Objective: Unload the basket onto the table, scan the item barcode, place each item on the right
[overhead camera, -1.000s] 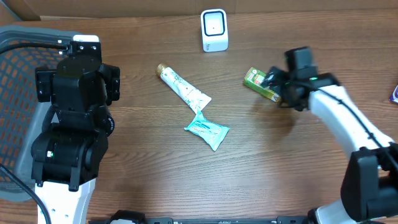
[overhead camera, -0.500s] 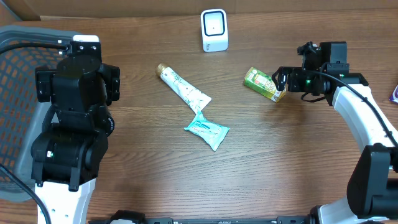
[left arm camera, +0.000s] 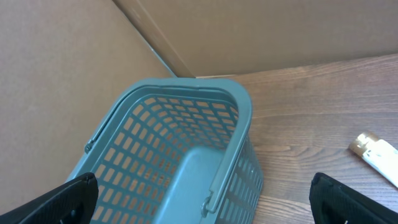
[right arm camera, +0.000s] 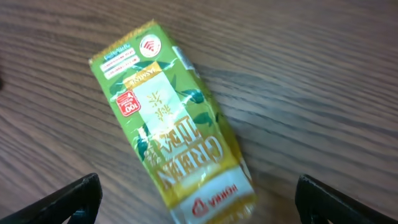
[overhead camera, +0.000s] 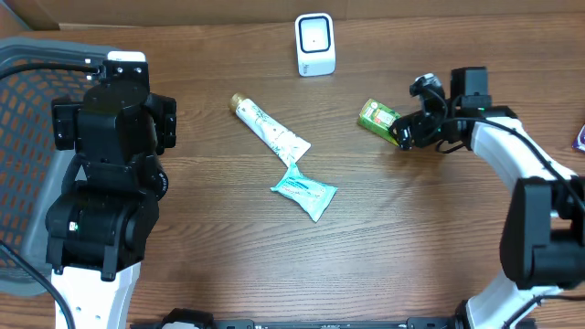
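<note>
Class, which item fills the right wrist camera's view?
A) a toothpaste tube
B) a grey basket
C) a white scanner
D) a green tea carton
D: a green tea carton lies flat on the wooden table, seen between the spread fingers of the right gripper.

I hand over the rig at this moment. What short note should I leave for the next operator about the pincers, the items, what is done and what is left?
Left pincer: open, empty, facing the basket.
Right pincer: open, at the green tea carton, which lies flat on the table, not gripped.
Scanner stands at the far edge; toothpaste tube and teal packet lie mid-table.
Done: right arm is at the carton.
Left: grip it, find its barcode (not visible), present it to the scanner.
</note>
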Robot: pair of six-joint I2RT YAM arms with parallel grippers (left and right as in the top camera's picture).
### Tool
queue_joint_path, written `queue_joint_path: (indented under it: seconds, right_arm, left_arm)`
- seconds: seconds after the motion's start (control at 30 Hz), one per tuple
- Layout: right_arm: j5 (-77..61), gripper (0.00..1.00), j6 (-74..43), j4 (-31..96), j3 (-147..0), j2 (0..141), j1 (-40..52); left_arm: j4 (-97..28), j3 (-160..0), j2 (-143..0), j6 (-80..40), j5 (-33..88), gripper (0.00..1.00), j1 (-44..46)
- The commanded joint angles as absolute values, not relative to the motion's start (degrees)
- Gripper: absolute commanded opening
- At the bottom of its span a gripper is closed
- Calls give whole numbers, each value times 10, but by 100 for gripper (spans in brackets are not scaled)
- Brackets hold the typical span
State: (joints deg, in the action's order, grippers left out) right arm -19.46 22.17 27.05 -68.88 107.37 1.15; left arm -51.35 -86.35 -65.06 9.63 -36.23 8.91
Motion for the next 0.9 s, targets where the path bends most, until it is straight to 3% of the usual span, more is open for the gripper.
queue_joint_path:
  seconds: [0.0, 0.13, 0.4, 0.53, 0.6, 0.87]
  right_arm:
    - [-159, 100, 244, 248, -687, 1105, 32]
    - [-76, 100, 261, 214, -687, 1131, 54]
    - [-50, 96, 273, 225, -687, 1176, 67]
    - [-22, 79, 270, 224, -687, 1199, 67]
    - [-22, 62, 263, 223, -688, 1201, 67]
    - [-22, 42, 209, 245, -710, 1201, 68]
  left_arm:
    - [-512, -864, -653, 101, -361, 100, 89]
    - [-512, -864, -653, 101, -361, 99, 89]
    - [-512, -864, -653, 101, -361, 100, 89]
    - [-512, -864, -653, 101, -361, 100, 89]
    - [-512, -864, -653, 101, -361, 100, 89]
    - [-512, -864, -653, 101, -361, 100, 89]
